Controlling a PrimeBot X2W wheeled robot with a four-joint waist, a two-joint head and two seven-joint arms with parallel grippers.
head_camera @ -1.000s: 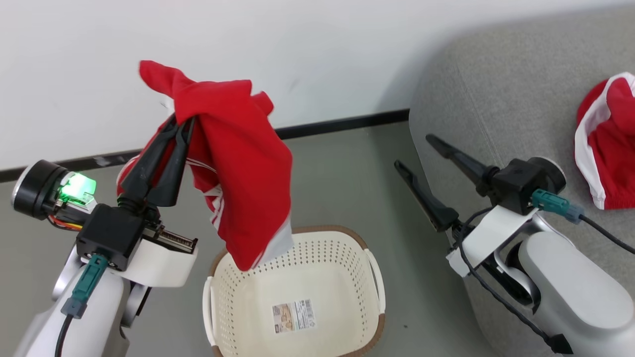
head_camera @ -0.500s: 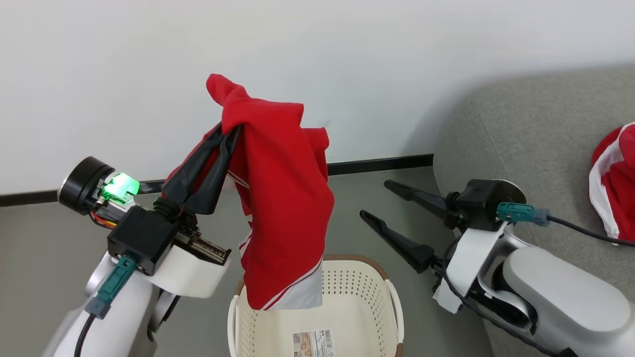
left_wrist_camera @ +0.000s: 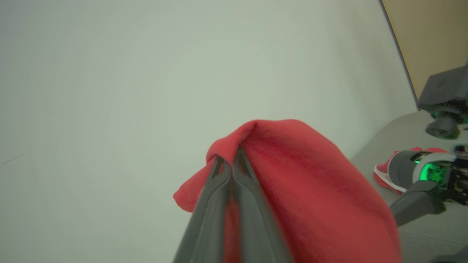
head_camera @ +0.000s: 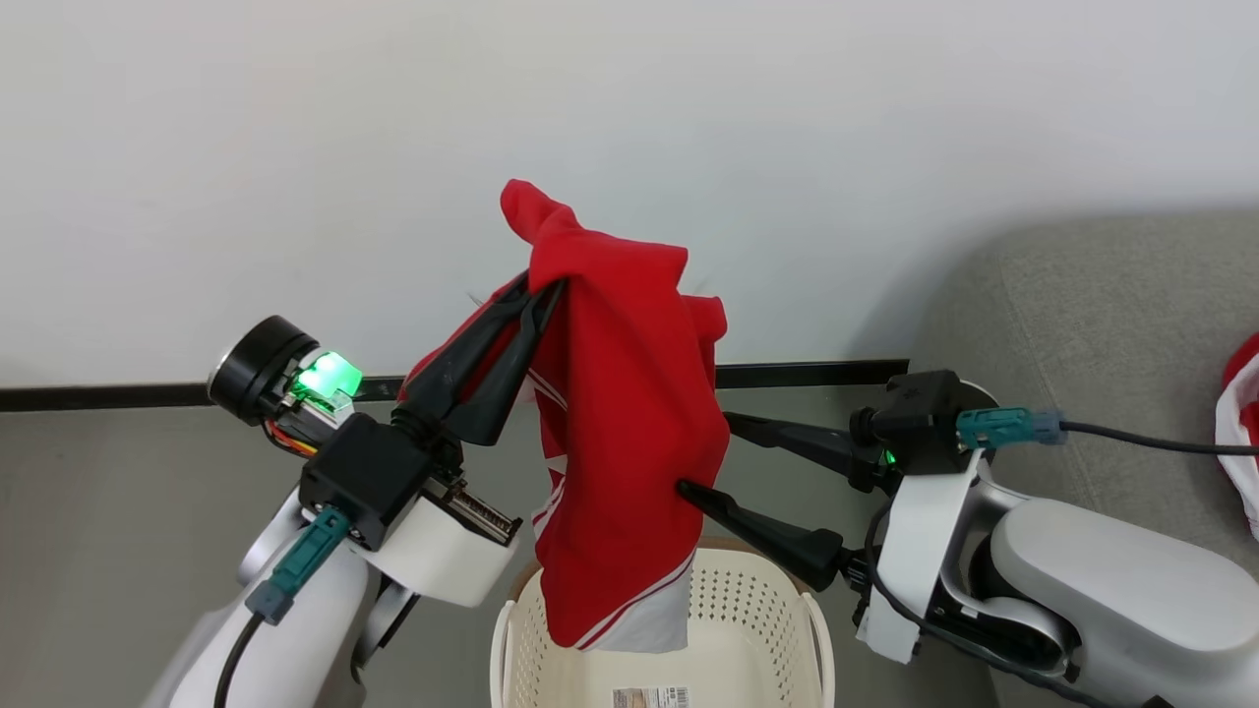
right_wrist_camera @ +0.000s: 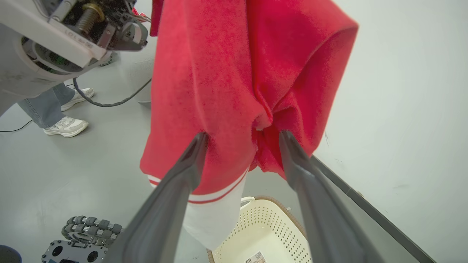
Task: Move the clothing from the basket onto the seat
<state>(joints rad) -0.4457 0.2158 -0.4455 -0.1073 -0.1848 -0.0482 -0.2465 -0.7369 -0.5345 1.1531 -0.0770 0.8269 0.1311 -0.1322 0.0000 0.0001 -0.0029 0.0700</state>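
Observation:
My left gripper (head_camera: 536, 290) is shut on a red garment (head_camera: 620, 413) with a white striped hem, holding it up by a fold. The cloth hangs over the cream perforated basket (head_camera: 748, 610). My right gripper (head_camera: 704, 452) stands open, fingertips against the garment's right side. In the right wrist view the red garment (right_wrist_camera: 226, 73) bulges between the spread fingers of the right gripper (right_wrist_camera: 243, 137), above the basket (right_wrist_camera: 267, 226). In the left wrist view my left gripper (left_wrist_camera: 228, 160) pinches the red garment (left_wrist_camera: 310, 190). The grey seat (head_camera: 1111, 324) lies at the right.
A second red and white garment (head_camera: 1239, 433) lies on the seat at the right edge. A white wall with a dark baseboard (head_camera: 807, 374) runs behind. A person's feet (right_wrist_camera: 65, 126) stand on the grey floor to the left, near my wheeled base (right_wrist_camera: 87, 226).
The camera has shifted, so basket and seat sit lower and further right. My left gripper carried the garment toward the right arm. The right gripper swung left until its open fingers met the cloth.

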